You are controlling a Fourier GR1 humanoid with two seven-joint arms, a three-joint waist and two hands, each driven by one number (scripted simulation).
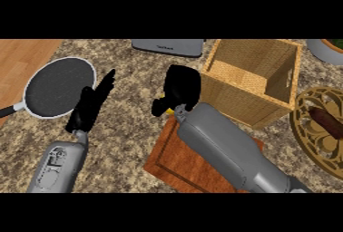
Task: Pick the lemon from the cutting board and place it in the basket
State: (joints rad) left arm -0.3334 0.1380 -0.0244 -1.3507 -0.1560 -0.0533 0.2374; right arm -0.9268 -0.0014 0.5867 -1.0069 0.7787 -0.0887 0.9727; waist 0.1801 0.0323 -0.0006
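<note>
My right hand (pixel 179 90) hangs above the far end of the brown cutting board (pixel 175 165), just left of the woven basket (pixel 253 81). Its fingers curl round the yellow lemon (pixel 171 110), of which only a small sliver shows under the hand. The basket is a square wicker box with an open top and nothing visible inside. My left hand (pixel 88 106) stays open at the left, fingers straight and pointing away from me, beside the pan.
A dark frying pan (pixel 59 87) with a pale rim lies at the left. A grey appliance (pixel 167 46) stands at the back. An ornate round bowl (pixel 324 127) holding a brown item sits at the right edge, and a grey pot (pixel 327 50) shows at the top right.
</note>
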